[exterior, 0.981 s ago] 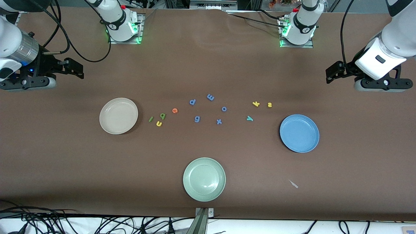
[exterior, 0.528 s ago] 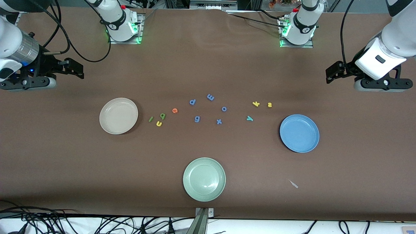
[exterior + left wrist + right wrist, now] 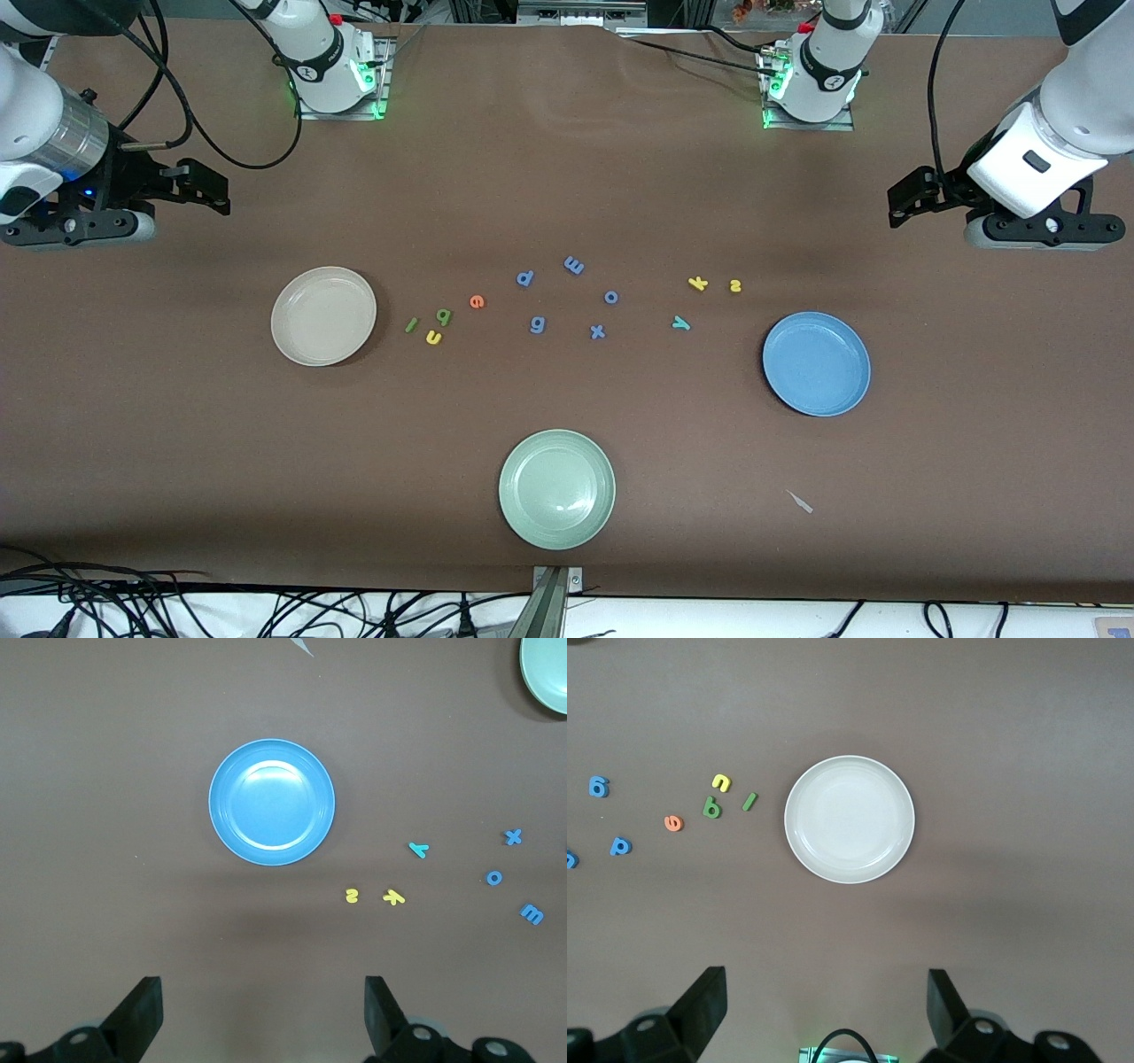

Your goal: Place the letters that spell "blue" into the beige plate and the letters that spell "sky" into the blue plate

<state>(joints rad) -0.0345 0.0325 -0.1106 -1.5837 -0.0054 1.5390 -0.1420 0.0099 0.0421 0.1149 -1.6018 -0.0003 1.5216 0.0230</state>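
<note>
1. Currently both arms wait, raised at the table's two ends. Left gripper (image 3: 259, 1014): jaws spread wide, nothing between them. Right gripper (image 3: 826, 1010): jaws likewise wide apart and empty.
2. Blue plate (image 3: 816, 363) sits on the table (image 3: 177, 425) out ahead of the left jaws, well apart from them, nothing in it.
3. Yellow s (image 3: 734, 285), yellow k (image 3: 698, 283) and teal y (image 3: 680, 323) lie on the table beside the blue plate, toward the table's middle; none between the left jaws.
4. Beige plate (image 3: 323, 315) sits out ahead of the right jaws, well apart, bare.
5. Green l (image 3: 411, 325), green b (image 3: 443, 315), yellow u (image 3: 433, 337), orange e (image 3: 477, 302) cluster just beside the beige plate, toward the middle.
6. Periwinkle letters (image 3: 537, 325) scatter between the two groups; pale green plate (image 3: 556, 488) lies nearest the front camera.
</note>
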